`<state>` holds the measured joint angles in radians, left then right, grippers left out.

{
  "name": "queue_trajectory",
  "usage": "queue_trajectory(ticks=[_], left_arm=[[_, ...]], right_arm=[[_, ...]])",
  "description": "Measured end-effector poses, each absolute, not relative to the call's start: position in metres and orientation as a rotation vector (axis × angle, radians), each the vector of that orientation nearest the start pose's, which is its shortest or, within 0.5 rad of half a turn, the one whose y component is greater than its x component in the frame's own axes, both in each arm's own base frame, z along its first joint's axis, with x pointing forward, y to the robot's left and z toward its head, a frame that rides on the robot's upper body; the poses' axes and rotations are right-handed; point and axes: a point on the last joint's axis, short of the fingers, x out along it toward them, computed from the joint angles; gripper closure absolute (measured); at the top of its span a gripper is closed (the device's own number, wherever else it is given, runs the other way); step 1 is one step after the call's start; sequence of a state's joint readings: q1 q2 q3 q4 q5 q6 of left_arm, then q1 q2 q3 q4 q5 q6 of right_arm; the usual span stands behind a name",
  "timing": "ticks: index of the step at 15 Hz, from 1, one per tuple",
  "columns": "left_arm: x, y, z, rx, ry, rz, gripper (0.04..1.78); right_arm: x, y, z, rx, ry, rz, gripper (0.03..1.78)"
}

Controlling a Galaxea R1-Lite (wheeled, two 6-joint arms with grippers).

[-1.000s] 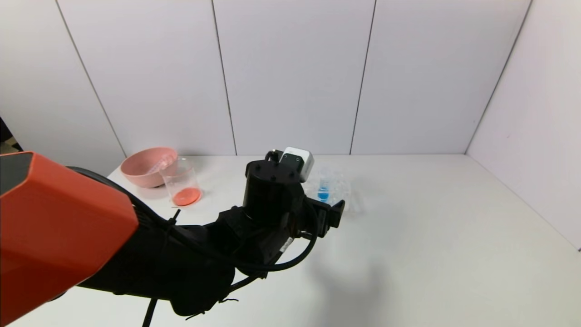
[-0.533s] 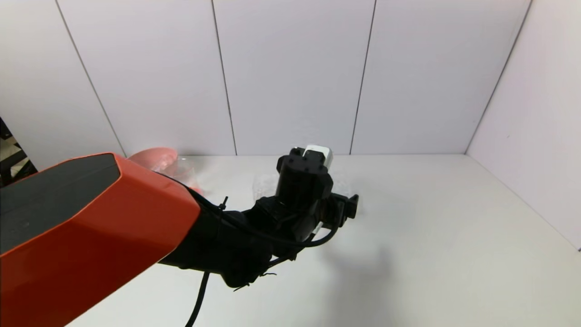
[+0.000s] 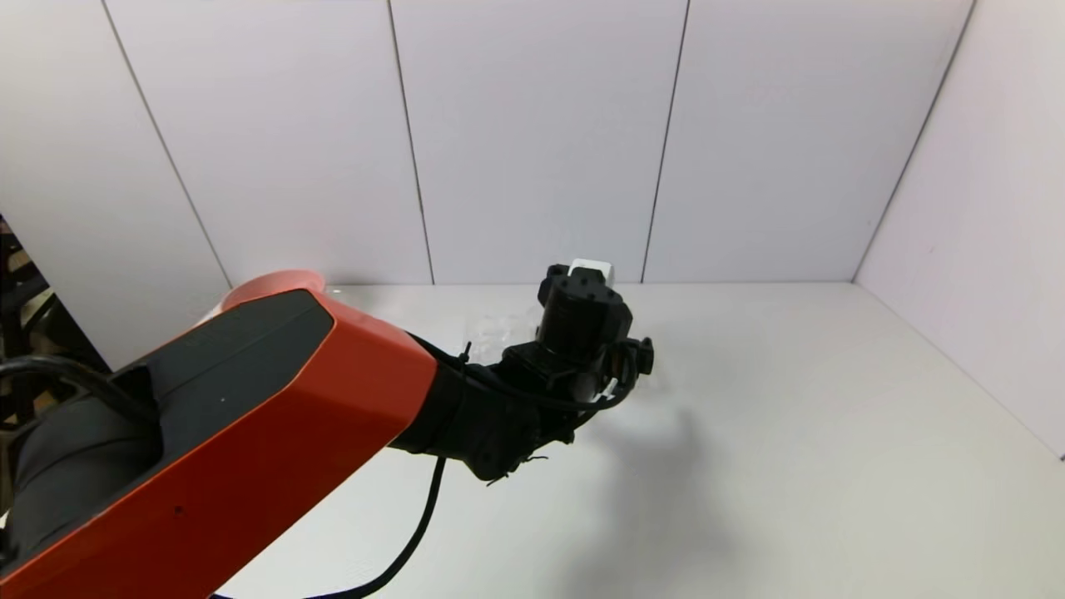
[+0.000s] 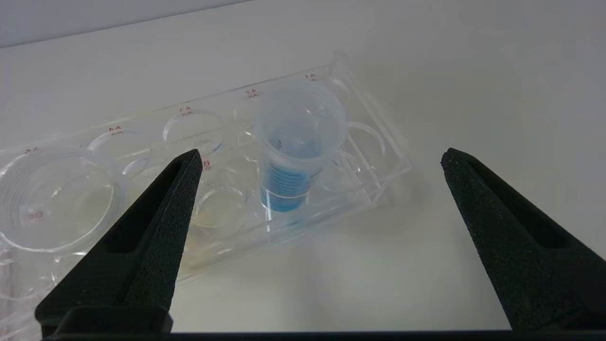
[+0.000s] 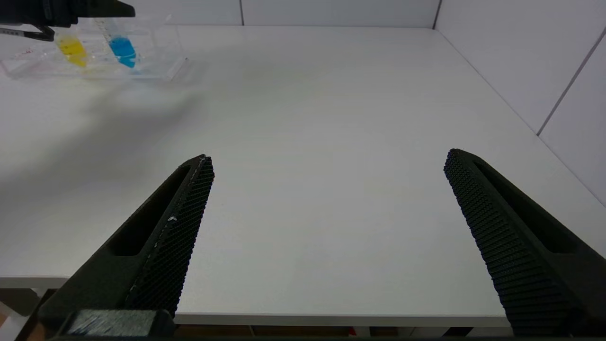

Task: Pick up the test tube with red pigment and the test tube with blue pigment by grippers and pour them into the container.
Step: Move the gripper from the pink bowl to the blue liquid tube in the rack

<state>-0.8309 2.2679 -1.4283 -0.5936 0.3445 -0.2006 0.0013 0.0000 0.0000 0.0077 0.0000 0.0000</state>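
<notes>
Right end effector wide open, low at the near bench edge, well short of the rack. Left end effector wide open, hovering over the rack. Blue tube upright in rack, between its fingers, untouched.

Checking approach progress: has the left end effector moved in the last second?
Yes. The left end effector has moved rightward and toward the back wall, over the tube rack.

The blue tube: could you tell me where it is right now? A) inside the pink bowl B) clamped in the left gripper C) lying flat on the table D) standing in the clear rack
D: the blue tube stands upright in the clear rack, with the left gripper open and apart from it.
</notes>
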Motion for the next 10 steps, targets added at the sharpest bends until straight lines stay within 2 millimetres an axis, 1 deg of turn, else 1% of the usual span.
queue_trajectory(ticks=[3, 10], left_arm=[[0.327, -0.341, 0.120, -0.060, 0.249, -0.454, 0.06], [0.336, -0.349, 0.112, -0.059, 0.245, -0.451, 0.06]], right_arm=[[-0.023, 0.000, 0.075, 0.000, 0.008, 0.001, 0.04], [-0.023, 0.000, 0.075, 0.000, 0.008, 0.001, 0.04]])
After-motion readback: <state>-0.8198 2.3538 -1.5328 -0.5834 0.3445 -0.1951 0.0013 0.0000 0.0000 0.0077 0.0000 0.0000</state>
